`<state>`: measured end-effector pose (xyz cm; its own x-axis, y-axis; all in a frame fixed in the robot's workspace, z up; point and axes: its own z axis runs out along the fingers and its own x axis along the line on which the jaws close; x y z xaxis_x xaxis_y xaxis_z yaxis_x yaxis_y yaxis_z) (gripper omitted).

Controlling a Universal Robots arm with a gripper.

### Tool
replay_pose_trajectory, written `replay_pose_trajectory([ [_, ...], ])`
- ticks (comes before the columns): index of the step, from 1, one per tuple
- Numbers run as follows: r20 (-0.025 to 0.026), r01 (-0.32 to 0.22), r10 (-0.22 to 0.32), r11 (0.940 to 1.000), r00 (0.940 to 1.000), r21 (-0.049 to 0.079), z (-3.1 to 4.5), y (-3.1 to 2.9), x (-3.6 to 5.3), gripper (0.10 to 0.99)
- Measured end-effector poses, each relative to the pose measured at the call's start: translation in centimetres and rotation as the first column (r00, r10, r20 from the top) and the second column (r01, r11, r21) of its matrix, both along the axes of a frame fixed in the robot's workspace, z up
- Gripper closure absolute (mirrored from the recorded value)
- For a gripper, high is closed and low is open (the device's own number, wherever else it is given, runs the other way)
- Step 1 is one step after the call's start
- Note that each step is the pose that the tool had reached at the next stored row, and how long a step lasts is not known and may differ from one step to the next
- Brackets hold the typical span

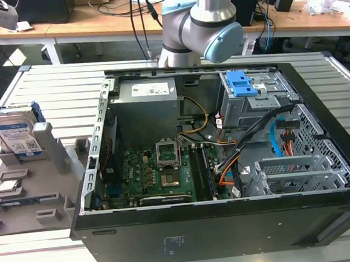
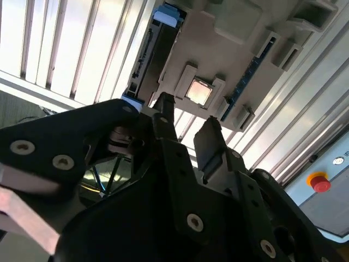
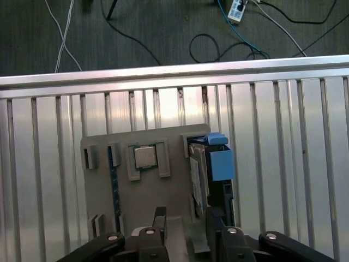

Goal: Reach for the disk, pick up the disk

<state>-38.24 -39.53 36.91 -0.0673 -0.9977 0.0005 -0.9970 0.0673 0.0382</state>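
Pincer: your black pincer has its fingers parted, with nothing between them.
Disk: the flat rectangular silver metal disk with a blue plastic bracket stands on edge beyond the fingertips, clear of them.
Holder: a grey plastic tray carries it.
Chip: a small grey square chip lies flat beside the disk.

A holder lies on the bench, at the exterior view's left. The disk stands up on its edge in the holder. In the first wrist view, a little chip lies flat in a pocket of the holder, near the disk. The computer box sits just beside the holder, at the exterior view's right. The arm is behind the box.
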Motion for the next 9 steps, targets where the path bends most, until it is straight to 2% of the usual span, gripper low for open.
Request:
replay_pose_trajectory([
  [1, 0.0000, 0.000, 0.000, 1.0000, 1.0000, 0.000, 0.00, 0.00, 0.00, 0.671],
  [2, 0.0000, 0.000, 0.000, 1.0000, 1.0000, 0.000, 0.00, 0.00, 0.00, 0.604],
  [6, 0.0001, 0.000, 0.000, 1.0000, 1.0000, 0.000, -0.01, 0.09, -0.04, 0.604],
  [9, 0.0000, -0.001, 0.001, 1.0000, 1.0000, 0.000, 0.00, 0.16, -0.45, 0.604],
])
